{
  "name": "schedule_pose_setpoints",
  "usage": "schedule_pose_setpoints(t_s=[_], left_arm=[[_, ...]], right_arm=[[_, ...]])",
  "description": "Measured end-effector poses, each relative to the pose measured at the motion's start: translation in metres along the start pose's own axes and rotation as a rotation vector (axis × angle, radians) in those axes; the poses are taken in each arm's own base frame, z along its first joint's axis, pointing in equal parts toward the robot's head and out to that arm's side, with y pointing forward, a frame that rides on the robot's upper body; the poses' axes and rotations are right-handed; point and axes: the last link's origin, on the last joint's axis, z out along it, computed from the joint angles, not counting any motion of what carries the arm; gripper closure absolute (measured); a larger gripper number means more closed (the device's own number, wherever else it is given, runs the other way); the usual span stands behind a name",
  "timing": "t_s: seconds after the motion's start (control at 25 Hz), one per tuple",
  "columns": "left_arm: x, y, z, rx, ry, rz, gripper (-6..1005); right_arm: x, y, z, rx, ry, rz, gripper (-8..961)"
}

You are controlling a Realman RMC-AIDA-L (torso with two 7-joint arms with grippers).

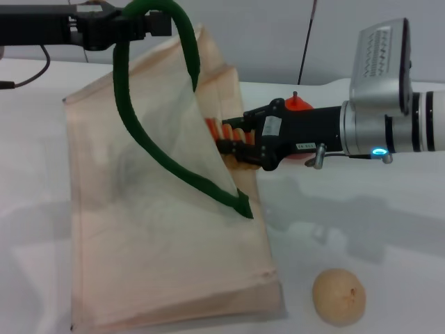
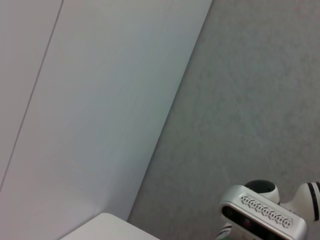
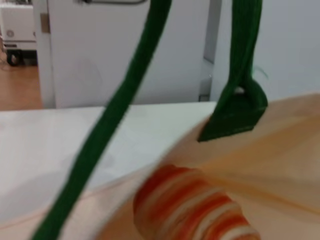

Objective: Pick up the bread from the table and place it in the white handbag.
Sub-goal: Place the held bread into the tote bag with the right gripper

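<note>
Reaching in from the right in the head view, the right gripper (image 1: pixel 240 147) has its jaws closed on the bread (image 1: pixel 224 131) at the mouth of the white handbag (image 1: pixel 160 264); most of the loaf is hidden behind the bag's raised cloth panel. The left gripper (image 1: pixel 149 24) holds up the green handle (image 1: pixel 142 139), jaws closed on it. A tan ball (image 1: pixel 338 297) sits on the worktop (image 1: pixel 389 229) just beside the bag's near corner.

The left wrist view shows wall, floor, a corner of the worktop and part of the right arm's silver housing (image 2: pixel 265 217).

The right wrist view shows the striped loaf (image 3: pixel 192 210) inside the bag's opening, between the handle straps (image 3: pixel 115 115); its own jaws are out of sight.
</note>
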Motion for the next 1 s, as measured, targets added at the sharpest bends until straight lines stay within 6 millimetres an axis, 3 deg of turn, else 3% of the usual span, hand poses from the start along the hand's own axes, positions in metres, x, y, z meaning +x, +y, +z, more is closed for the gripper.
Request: schedule_pose_setpoints(t_s=[0.2,0.4,1.0], left_arm=[[-0.001,0.000,-0.001,0.002,0.000,-0.003,964],[-0.001,0.000,-0.001,0.001,0.000,-0.001,964],[0.001,0.000,0.001,-0.002,0.002,0.003,967]], right_arm=[[0.000,-0.003,0.000,0.020,-0.003,0.014,654],[-0.005,0.015,0.000,-0.112,-0.019,-0.037,656],[-0.007,0.015,0.004,-0.109,-0.012,-0.042,669]])
